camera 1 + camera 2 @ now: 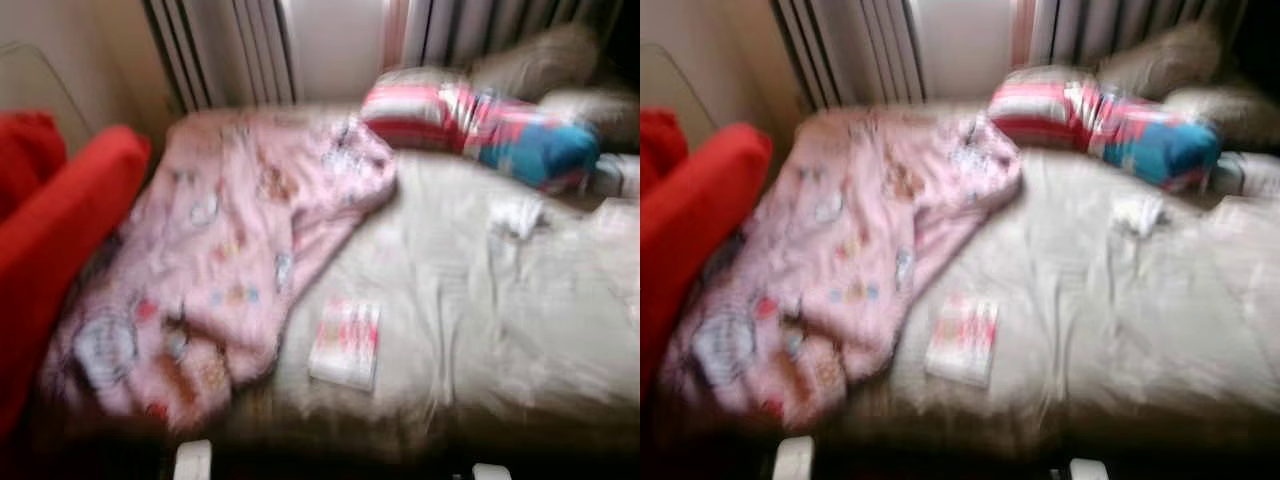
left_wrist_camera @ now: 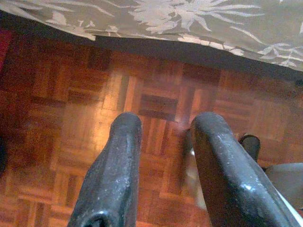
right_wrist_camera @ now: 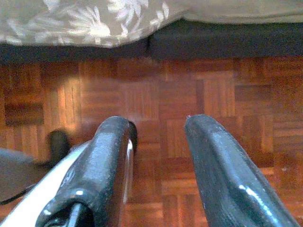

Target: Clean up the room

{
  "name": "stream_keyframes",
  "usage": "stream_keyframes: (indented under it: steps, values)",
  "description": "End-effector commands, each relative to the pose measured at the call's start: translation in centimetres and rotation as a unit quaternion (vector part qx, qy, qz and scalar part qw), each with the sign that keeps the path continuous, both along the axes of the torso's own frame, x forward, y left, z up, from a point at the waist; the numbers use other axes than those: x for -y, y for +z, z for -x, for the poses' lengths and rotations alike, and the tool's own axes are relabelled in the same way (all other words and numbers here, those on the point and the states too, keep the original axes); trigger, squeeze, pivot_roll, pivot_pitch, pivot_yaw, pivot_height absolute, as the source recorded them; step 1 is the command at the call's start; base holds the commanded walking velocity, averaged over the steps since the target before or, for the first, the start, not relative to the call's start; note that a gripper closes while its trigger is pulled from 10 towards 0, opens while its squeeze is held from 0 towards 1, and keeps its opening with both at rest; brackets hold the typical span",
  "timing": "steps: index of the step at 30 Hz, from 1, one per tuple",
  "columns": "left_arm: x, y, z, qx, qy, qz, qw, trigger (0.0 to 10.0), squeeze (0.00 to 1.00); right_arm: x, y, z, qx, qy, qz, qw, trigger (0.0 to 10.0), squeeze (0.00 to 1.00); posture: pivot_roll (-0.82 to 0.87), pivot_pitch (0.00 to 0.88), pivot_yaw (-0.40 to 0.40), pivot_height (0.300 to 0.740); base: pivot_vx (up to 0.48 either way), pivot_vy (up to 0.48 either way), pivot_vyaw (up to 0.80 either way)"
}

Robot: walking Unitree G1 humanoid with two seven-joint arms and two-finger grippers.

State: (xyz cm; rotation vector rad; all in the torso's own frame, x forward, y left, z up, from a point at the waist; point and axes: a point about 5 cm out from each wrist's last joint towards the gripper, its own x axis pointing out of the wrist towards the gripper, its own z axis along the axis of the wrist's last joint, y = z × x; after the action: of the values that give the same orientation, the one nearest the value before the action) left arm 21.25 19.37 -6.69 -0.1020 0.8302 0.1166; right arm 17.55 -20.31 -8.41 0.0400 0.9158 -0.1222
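A crumpled pink blanket (image 1: 210, 270) lies on the left of the bed (image 1: 480, 300), with a small white booklet (image 1: 346, 343) just beside it. Left gripper (image 2: 163, 127) and right gripper (image 3: 156, 127) hang over the parquet floor (image 2: 71, 109), fingers apart and empty.

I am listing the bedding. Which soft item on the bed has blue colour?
The striped pillow near the curtain: pink and white stripes with a blue end. The crumpled blanket is pink; the cushion is plain red.

Bed (image 1: 470, 330) w/ beige sheet, pink blanket (image 1: 220, 260), small book (image 1: 346, 343), striped pillow (image 1: 470, 125)
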Motion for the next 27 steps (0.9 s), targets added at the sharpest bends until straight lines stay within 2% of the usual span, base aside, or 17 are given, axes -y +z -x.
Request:
stream_keyframes:
  steps: [1, 15, 20, 24, 27]
  values:
    - [-0.7, -0.2, 0.4, -0.009, 0.003, -0.010, 1.000, 10.0, 0.00, -0.5, -0.4, 0.6, -0.013, 0.003, -0.007, 1.000, 10.0, 0.00, -0.07, 0.182, 0.039, 0.740, 0.000, 0.000, 0.00]
    - [-0.6, -0.2, 0.5, -0.005, 0.011, 0.006, 1.000, 10.0, 0.00, -0.6, -0.3, 0.5, -0.007, 0.004, -0.009, 1.000, 10.0, 0.00, -0.07, 0.164, 0.041, 0.740, 0.000, 0.000, 0.00]
    - [-0.5, -0.3, 0.6, -0.004, 0.011, 0.015, 1.000, 10.0, 0.00, -1.5, -0.3, 0.2, -0.005, 0.023, -0.005, 1.000, 10.0, 0.00, -0.07, 0.154, 0.042, 0.740, 0.000, 0.000, 0.27]
    - [-0.5, -0.3, 0.7, -0.004, 0.009, 0.016, 1.000, 10.0, 0.00, -1.9, -0.3, 0.1, -0.003, 0.028, -0.010, 1.000, 10.0, 0.00, -0.07, 0.149, 0.043, 0.740, 0.334, 0.000, 0.80]
    - [-0.5, -0.3, 0.7, -0.005, 0.009, 0.016, 1.000, 10.0, 0.00, -2.2, -0.3, 0.1, -0.003, 0.023, -0.017, 1.000, 10.0, 0.00, -0.07, 0.141, 0.044, 0.740, 0.344, 0.000, 0.00]
